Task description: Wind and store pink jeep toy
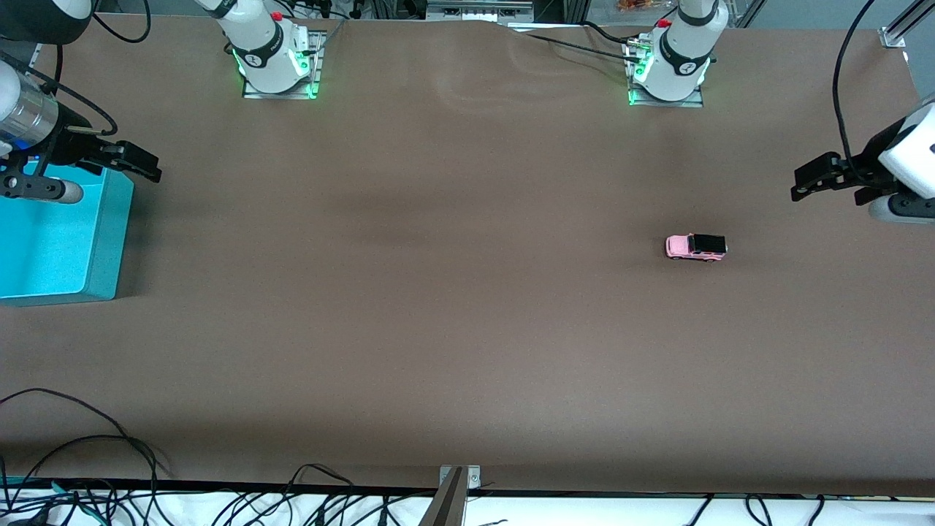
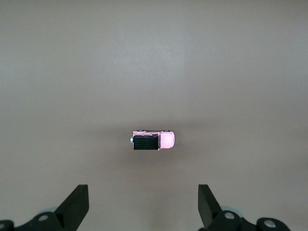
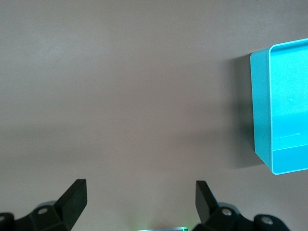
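The pink jeep toy (image 1: pixel 696 248) sits right of frame centre on the table (image 1: pixel 438 329), while my left fingers (image 1: pixel 803 191) and right fingers (image 1: pixel 150 169) hover apart at opposite edges.

A robotics lab. Two arm bases (image 1: pixel 277 58) are bolted to a table (image 1: pixel 438 329) under one brown sheet. Loose black cables (image 1: pixel 88 467) trail along its camera-side edge.
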